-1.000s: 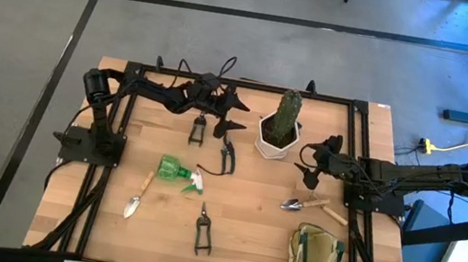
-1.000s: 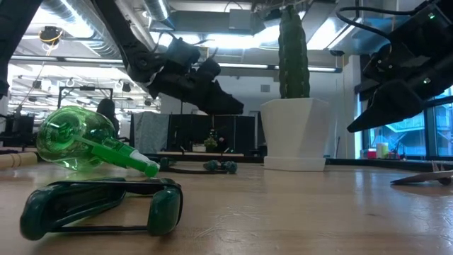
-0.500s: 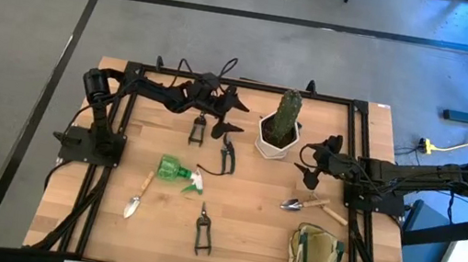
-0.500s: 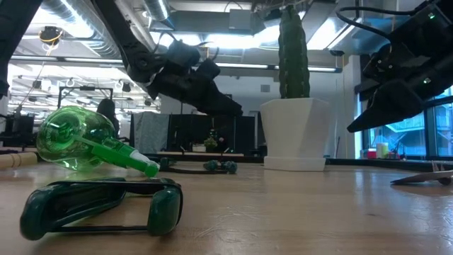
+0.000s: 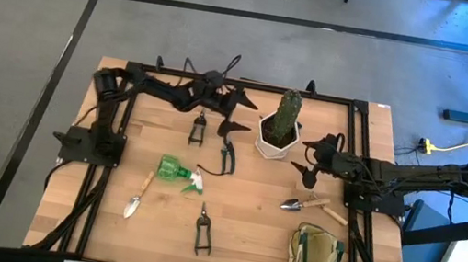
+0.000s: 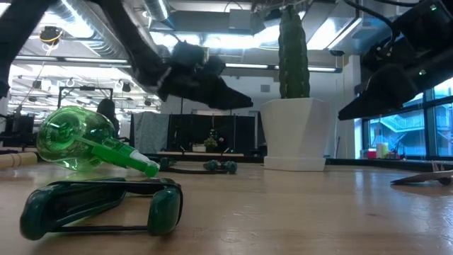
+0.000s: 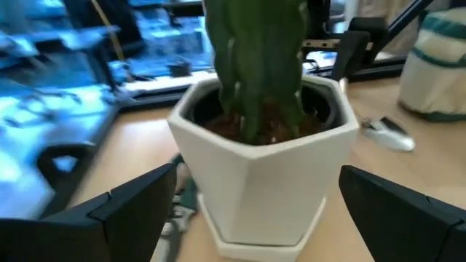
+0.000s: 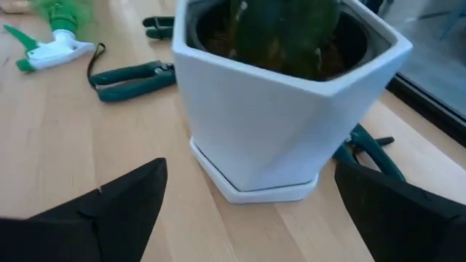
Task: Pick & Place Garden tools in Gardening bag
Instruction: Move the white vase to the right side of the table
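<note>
The left hand (image 5: 244, 115) hovers wide open and empty just left of the white hexagonal pot (image 5: 276, 137) holding a cactus (image 5: 288, 109). The right hand (image 5: 306, 158) hangs equally spread and empty on the pot's other side. On the worktop (image 5: 249, 217), two pruning shears (image 5: 227, 156) lie near the left hand, a third (image 5: 202, 229) nearer the front edge, beside the green spray bottle (image 5: 178, 172). One trowel (image 5: 304, 203) lies below the right hand, another (image 5: 137, 198) front-left. The gardening bag (image 5: 314, 259) stands at the front-right corner.
</note>
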`<move>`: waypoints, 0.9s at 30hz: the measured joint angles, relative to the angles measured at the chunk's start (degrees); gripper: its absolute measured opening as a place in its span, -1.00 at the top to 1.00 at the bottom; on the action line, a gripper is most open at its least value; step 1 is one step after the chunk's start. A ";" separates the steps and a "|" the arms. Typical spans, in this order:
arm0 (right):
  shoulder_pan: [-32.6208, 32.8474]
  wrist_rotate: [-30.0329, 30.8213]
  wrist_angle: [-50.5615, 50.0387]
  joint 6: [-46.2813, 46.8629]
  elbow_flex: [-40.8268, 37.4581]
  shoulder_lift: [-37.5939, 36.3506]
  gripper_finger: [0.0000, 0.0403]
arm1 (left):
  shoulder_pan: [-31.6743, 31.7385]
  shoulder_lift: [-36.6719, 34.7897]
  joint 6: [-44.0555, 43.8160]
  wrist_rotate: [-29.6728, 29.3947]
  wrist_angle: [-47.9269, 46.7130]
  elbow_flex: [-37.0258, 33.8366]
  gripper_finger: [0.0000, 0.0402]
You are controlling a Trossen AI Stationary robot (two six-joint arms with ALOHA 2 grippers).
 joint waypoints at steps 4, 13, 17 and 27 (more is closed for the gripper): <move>-1.76 1.71 7.30 2.23 -4.46 0.03 -0.98 | 1.05 8.33 -4.33 8.79 2.51 6.07 -0.90; -3.51 -0.05 15.51 0.40 -8.57 0.11 -0.98 | 0.07 10.50 -7.32 8.99 3.36 9.47 -0.88; -3.51 -0.06 17.40 -0.89 -8.53 0.11 -0.98 | -0.53 10.47 -6.25 8.16 2.74 9.47 -0.88; -5.34 0.50 20.57 -2.14 -8.48 0.16 -0.98 | -2.03 10.47 -6.02 4.48 1.87 9.94 -0.88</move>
